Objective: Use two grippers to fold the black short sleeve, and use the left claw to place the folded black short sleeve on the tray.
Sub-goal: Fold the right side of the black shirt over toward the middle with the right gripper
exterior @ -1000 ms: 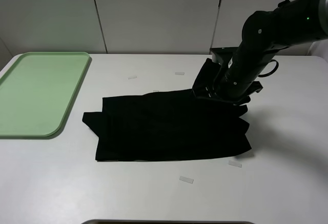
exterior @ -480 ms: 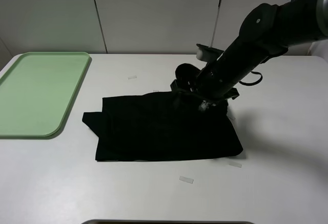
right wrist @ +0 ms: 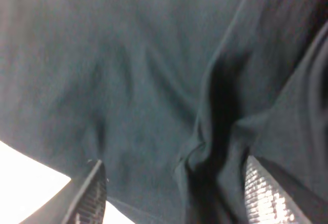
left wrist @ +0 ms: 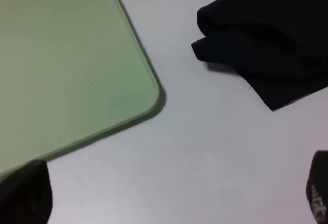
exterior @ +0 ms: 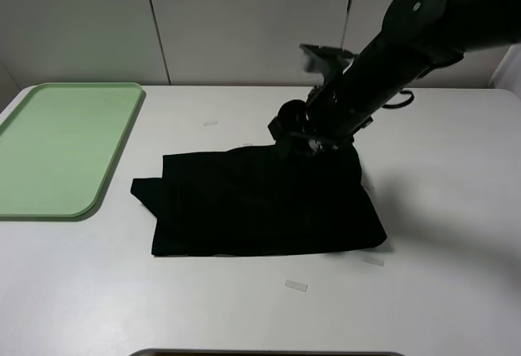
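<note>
Black short sleeve [exterior: 260,201] lies folded beside tray [exterior: 57,144], not touching | right gripper [right wrist: 177,190] jaws spread over its far-from-tray side; left gripper [left wrist: 169,193] jaws spread, empty | I fear a jaw snagging, undoing the loose fold.

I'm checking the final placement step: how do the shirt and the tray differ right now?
The shirt is black; the tray is pale green. The shirt is soft, creased cloth in layers; the tray is rigid and flat with a raised rim. The right gripper hangs open over the shirt; the tray holds nothing. Both lie on the white table, apart.
</note>
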